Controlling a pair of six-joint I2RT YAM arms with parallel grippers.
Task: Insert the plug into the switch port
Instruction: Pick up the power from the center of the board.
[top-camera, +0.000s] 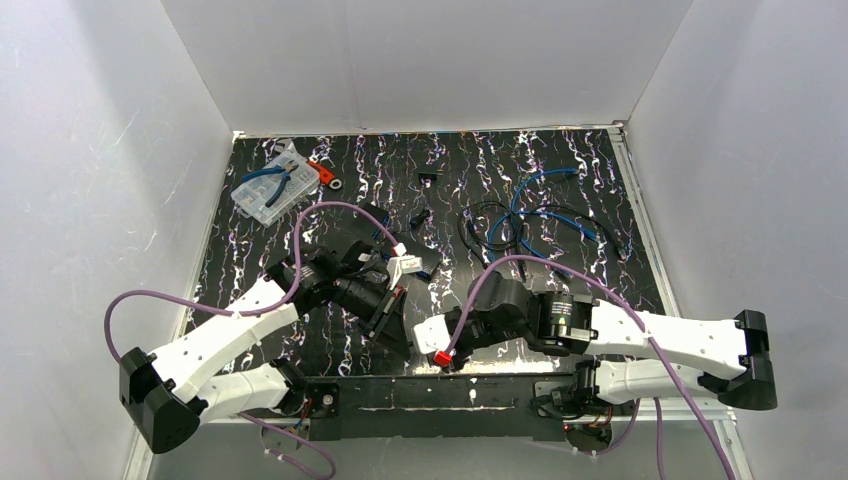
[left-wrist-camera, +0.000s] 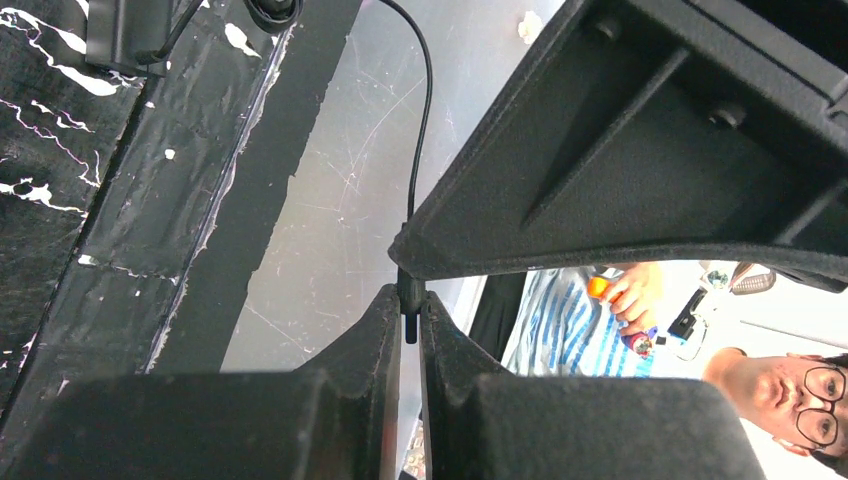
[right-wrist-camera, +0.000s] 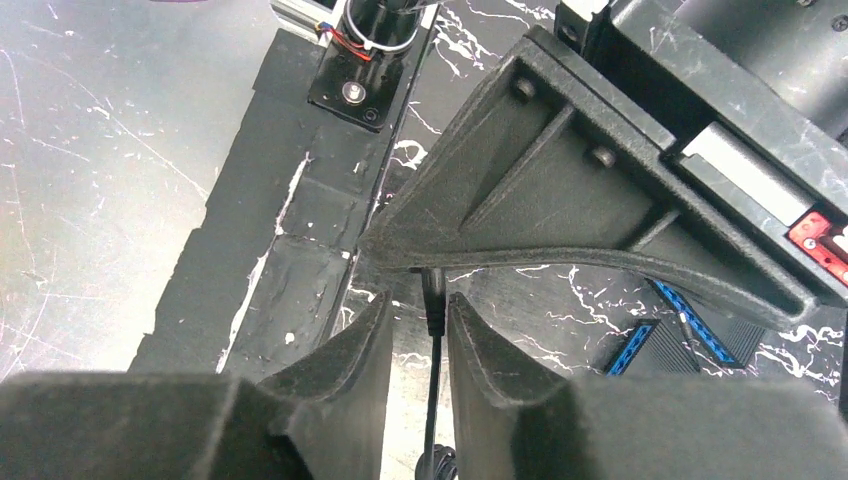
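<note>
My left gripper (top-camera: 395, 325) sits at the table's near centre, tip to tip with my right gripper (top-camera: 440, 350). In the left wrist view the left gripper (left-wrist-camera: 410, 300) is shut on a small black plug (left-wrist-camera: 409, 292), whose thin black cable (left-wrist-camera: 424, 110) runs up and away. In the right wrist view the right gripper (right-wrist-camera: 432, 300) stands narrowly open, with a black plug end (right-wrist-camera: 435, 288) and its thin cable (right-wrist-camera: 433, 390) in the gap. A black box with blue edging (right-wrist-camera: 665, 345), possibly the switch, lies at the lower right; no port shows.
Blue cables (top-camera: 540, 215) lie coiled at the back right. A clear parts box (top-camera: 268, 195) with blue pliers and a red tool (top-camera: 322, 173) lies at the back left. The black base bar (top-camera: 430, 395) runs along the near edge. White walls stand on three sides.
</note>
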